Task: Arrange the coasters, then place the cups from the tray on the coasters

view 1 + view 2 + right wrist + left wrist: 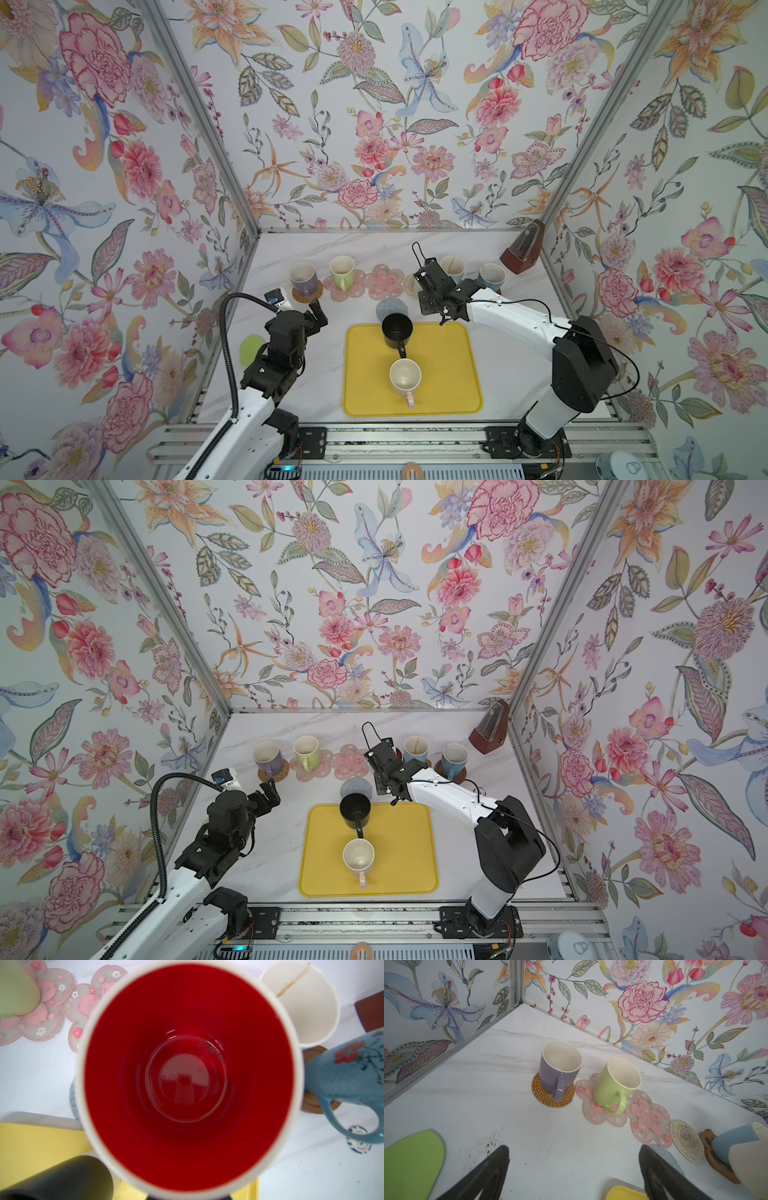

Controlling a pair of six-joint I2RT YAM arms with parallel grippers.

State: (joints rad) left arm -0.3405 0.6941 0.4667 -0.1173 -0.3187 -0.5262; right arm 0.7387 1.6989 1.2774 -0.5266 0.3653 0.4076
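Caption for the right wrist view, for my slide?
Looking into the red-lined white mug; flower coasters and yellow tray nearby.

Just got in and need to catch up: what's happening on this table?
The right gripper is shut on the white mug with the red inside, close to the back row. The left gripper hangs open, empty. Four mugs sit on coasters; the black mug and cream mug are on the yellow tray. Three coasters are bare.
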